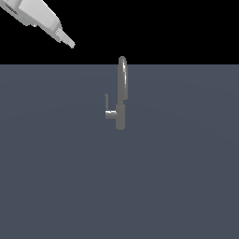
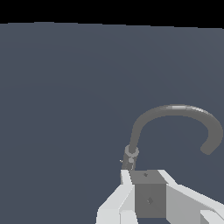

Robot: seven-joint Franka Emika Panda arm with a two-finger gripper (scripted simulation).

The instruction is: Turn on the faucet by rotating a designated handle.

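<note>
Faucet [image 1: 121, 100]: upright mid-bench [image 1: 56, 177], arched spout on top. Handle [image 1: 108, 108]: on the exterior view's left of the body, rod pointing up. Pincer [image 1: 70, 43]: high at far left, well apart from faucet, gripping nothing; opening cannot be judged.

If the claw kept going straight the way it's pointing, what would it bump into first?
Probably the faucet. The claw points down toward it, and the wrist view shows the faucet's body straight ahead. Nothing lies between them, though depth is hard to judge.
</note>
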